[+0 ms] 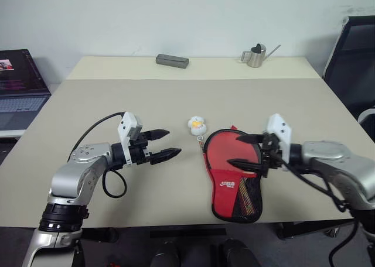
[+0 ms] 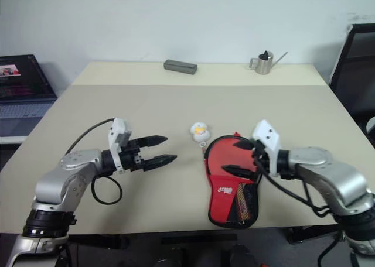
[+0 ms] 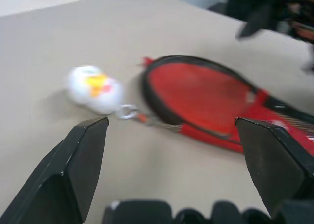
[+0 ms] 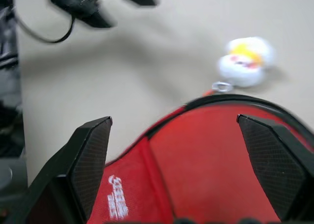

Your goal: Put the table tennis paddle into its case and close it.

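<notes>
- Paddle [image 1: 229, 153] lies inside the unzipped case [image 1: 235, 188] near the table's [image 1: 304, 112] front edge, handle toward that edge, round head toward the far edge.
- Charm [image 1: 197, 125] rests just beside the case's head.
- Left gripper [image 1: 165, 144] and right gripper [image 1: 239, 150] both hover with fingers apart, holding nothing.

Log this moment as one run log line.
paddle: inside case | case: unzipped, flat on table | left gripper: jaws open, empty | right gripper: jaws open above case

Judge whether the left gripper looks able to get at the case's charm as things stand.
Probably yes: the left gripper is open, aimed toward the charm, with bare table between them and the right gripper over the case.
</notes>
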`<action>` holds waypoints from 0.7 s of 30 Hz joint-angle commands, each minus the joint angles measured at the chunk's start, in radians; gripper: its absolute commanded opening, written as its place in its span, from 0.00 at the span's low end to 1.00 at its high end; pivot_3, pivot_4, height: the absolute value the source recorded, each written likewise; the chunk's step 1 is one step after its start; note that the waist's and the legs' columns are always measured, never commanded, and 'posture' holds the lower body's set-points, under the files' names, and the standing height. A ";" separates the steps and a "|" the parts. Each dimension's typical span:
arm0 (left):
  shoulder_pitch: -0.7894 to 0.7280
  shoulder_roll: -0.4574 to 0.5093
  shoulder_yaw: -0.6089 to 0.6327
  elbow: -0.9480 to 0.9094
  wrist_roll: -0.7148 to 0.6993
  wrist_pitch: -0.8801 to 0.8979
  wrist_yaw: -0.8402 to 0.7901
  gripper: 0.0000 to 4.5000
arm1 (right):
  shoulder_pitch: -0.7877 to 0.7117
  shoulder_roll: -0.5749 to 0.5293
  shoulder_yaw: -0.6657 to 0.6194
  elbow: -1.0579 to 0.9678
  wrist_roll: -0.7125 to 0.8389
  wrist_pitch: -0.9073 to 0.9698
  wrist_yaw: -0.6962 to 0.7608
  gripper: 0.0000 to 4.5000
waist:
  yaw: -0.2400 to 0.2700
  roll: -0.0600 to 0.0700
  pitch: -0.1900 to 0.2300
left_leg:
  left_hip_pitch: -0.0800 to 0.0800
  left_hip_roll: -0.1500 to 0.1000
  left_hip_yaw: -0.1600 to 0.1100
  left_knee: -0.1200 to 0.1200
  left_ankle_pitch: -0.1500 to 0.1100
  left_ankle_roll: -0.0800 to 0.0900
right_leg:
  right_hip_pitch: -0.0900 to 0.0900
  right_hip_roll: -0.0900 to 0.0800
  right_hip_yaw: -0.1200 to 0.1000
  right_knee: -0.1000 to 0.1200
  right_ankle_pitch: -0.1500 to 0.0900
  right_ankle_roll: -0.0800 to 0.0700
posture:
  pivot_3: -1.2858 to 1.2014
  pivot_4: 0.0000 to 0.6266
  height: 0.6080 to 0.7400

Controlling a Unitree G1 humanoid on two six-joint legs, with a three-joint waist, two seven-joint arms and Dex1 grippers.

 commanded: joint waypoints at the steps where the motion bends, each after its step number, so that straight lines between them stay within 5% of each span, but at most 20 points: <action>1: -0.007 0.003 0.029 -0.010 0.007 -0.023 0.016 1.00 | -0.041 0.049 0.027 0.045 -0.044 -0.031 0.041 0.99 | 0.002 0.000 0.000 | 0.000 0.000 0.000 0.000 0.000 0.000 | 0.000 0.000 0.000 0.000 0.000 0.000 | 0.52 0.24 1.00; 10: -0.018 0.017 0.035 -0.011 -0.001 0.004 0.020 1.00 | -0.123 0.195 0.080 0.422 -0.261 -0.114 0.022 0.99 | 0.005 0.000 0.000 | 0.001 -0.001 0.000 0.001 0.000 0.000 | 0.000 0.000 0.000 0.001 0.002 -0.002 | 0.52 0.24 1.00; 21: -0.240 -0.114 -0.069 0.265 0.177 -0.033 0.192 1.00 | -0.109 0.257 0.066 0.470 -0.379 -0.131 -0.001 0.99 | 0.008 -0.001 0.000 | 0.002 -0.002 -0.001 0.003 0.001 -0.001 | 0.002 0.000 0.000 0.004 0.002 0.001 | 0.52 0.24 1.00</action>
